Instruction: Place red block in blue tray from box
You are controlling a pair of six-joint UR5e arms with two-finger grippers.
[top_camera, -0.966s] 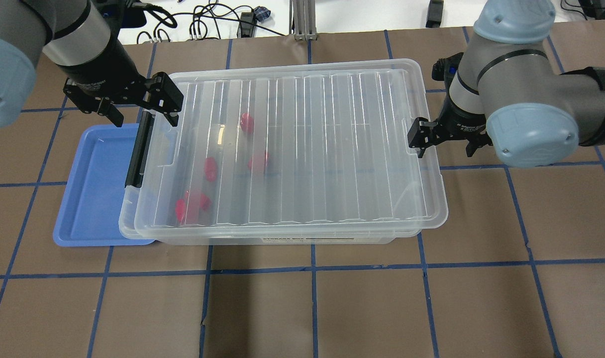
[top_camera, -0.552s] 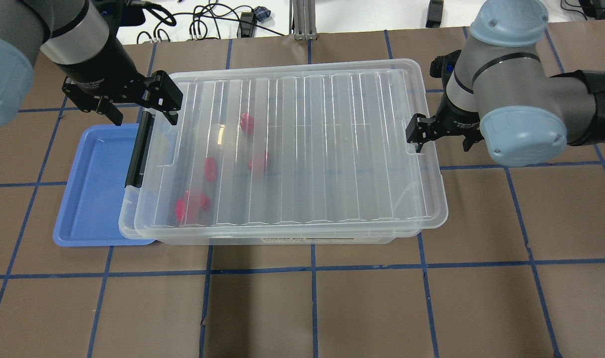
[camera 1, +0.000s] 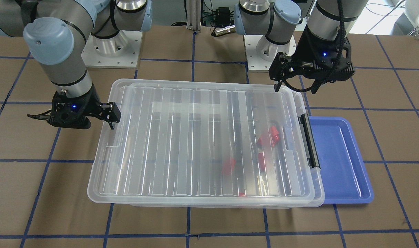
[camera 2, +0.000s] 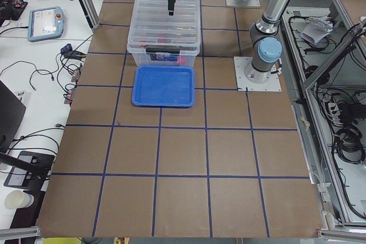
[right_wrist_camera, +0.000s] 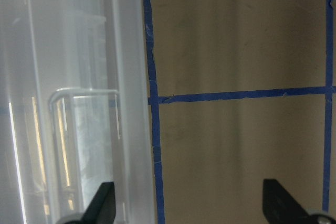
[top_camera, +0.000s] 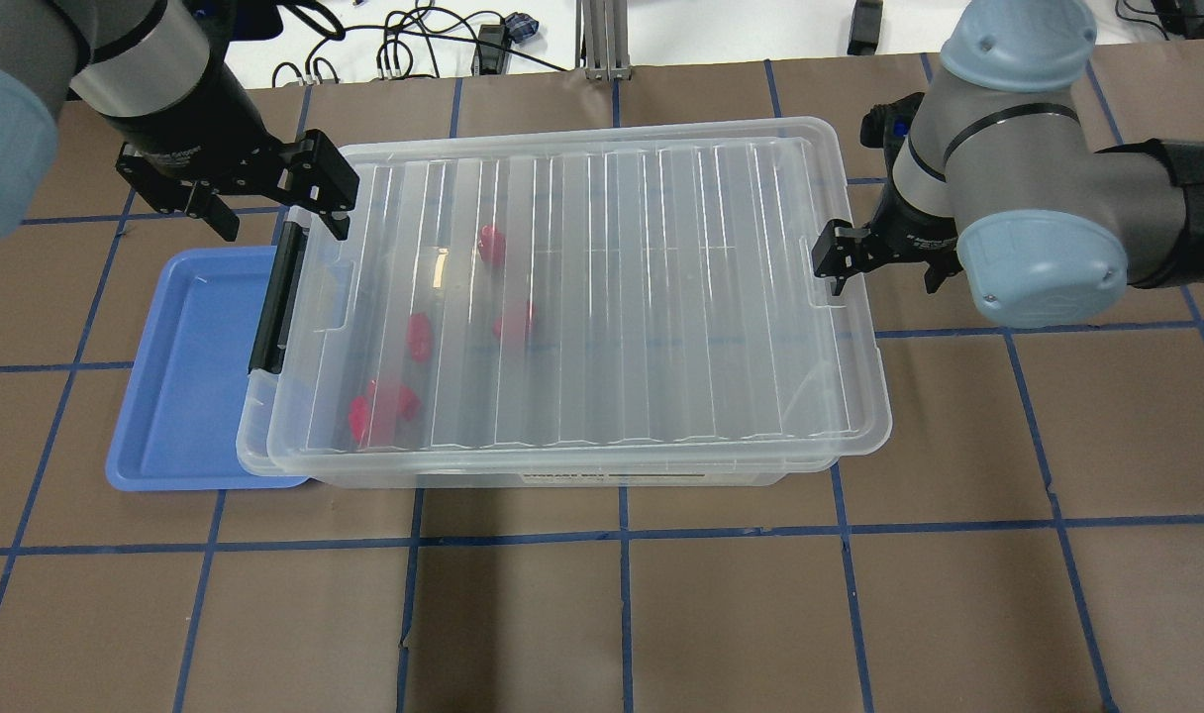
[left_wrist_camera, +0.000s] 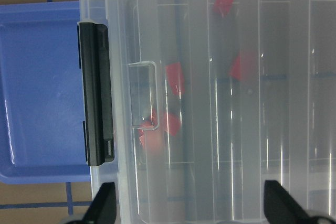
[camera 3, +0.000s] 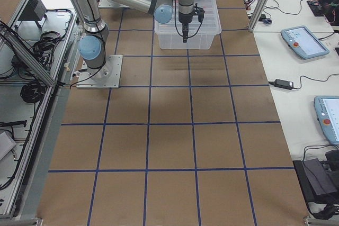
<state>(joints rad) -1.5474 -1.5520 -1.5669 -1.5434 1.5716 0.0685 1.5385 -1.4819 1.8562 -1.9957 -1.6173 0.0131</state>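
Box (top_camera: pixel 859 396): clear bin standing on the table (top_camera: pixel 958 594), ribbed lid (top_camera: pixel 661 297) lying loose on top, black latch handle (top_camera: pixel 270 297) lying along one end.

Red blocks (top_camera: pixel 516 322): all inside the box, under the lid, in the half toward the latch end. They are blurred through the plastic, so an exact count is not possible.

Blue tray (top_camera: pixel 186 376): flat on the table just beside the box's latch end, its inner edge hidden beneath the box's overhanging rim.

Left gripper (top_camera: pixel 277 220): fingers spread wide, above the far corner of the box's latch end, one finger over the lid, the other outside the box. It grips nothing.

Right gripper (top_camera: pixel 879 267): fingers spread wide, straddling the box's rim at the end opposite the latch. It grips nothing.
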